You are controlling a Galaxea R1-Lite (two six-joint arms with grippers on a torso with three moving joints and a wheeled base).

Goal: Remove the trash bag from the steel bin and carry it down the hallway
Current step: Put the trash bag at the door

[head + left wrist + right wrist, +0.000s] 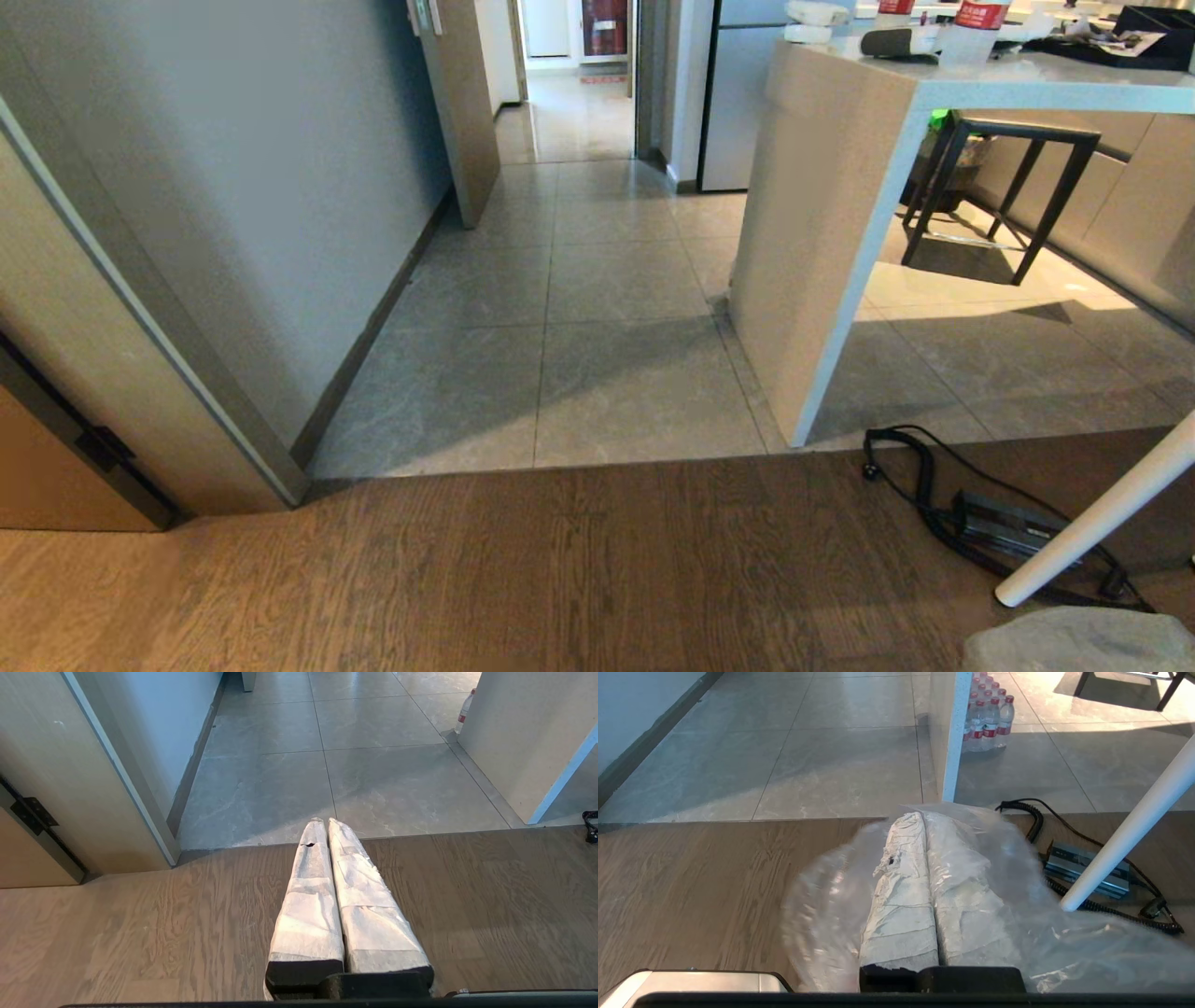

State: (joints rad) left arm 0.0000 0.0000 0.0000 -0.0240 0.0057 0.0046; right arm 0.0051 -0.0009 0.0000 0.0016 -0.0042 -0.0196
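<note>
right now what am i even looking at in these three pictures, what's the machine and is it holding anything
This is a wheeled robot with two arms, each ending in a two-fingered pincer wrapped in white padding. The wide picture comes from a camera on its head, looking down at a wood floor that meets a grey tiled hallway; neither arm shows there. The other two pictures come from cameras on its wrists. The left pincer is shut and holds nothing. The right pincer is shut on a thin clear trash bag that drapes over its fingers. On the floor lies a black cable with a power brick, beside a white table leg.
</note>
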